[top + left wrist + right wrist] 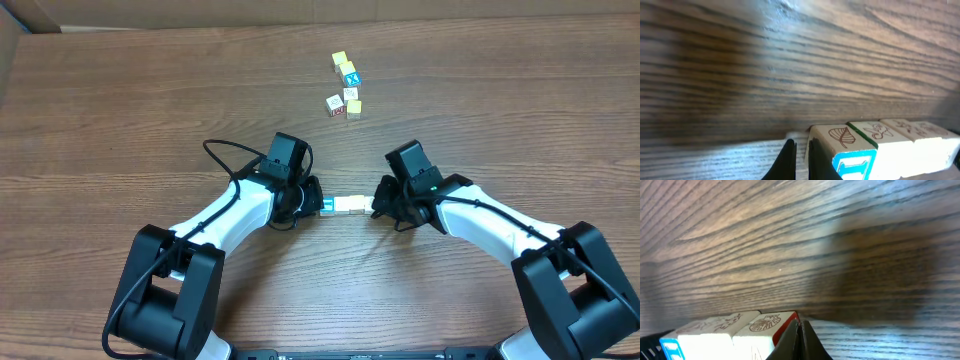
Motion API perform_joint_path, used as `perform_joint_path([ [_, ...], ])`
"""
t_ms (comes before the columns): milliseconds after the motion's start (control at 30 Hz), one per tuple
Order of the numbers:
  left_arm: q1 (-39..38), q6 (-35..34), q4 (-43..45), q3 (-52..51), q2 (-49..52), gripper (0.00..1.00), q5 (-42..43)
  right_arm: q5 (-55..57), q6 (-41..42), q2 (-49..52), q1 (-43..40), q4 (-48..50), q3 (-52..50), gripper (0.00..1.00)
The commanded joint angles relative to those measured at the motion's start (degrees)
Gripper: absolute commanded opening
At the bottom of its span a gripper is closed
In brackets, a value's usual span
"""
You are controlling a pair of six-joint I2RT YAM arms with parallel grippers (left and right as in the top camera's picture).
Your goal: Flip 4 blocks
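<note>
A short row of blocks lies on the table between my two grippers. The left gripper is shut, and its fingertips rest against the row's left end. That end is the blue-faced block, with a leaf drawn on its top. Pale cream blocks follow it to the right. The right gripper is also shut, and its tips press the reddish-faced block at the row's right end. Beside that block is a cream block. Nothing sits between either gripper's own fingers.
A loose cluster of other cubes stands farther back: a yellow one, a blue X cube, a red-and-white one and another yellow one. Cardboard borders the table's far left corner.
</note>
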Motion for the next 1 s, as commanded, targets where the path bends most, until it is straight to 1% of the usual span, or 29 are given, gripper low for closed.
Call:
perform_joint_path([
  [0,-0.4,1.2,0.8,-0.5,0.5,0.04,0.8,-2.1,0.7,0.1,2.2,1.4,-0.2,0.04],
  [300,-0.4,1.4,1.5,-0.3,0.5,0.04,-1.1,-2.1,3.8,0.1,4.1,1.4,-0.2,0.04],
  [600,-0.4,1.4,3.2,-0.2,0.5,0.04,-1.1,-2.4,11.3,0.1,6.1,1.4,-0.2,0.04],
  [833,-0.4,1.9,4.7,-0.2,0.5,0.04,-1.2,-4.8,16.3,0.1,7.5,1.4,-0.3,0.04],
  [967,-0.4,2.3,5.9,-0.2,0.5,0.04,-1.4,-4.8,20.5,0.1,7.9,1.4,-0.3,0.04],
])
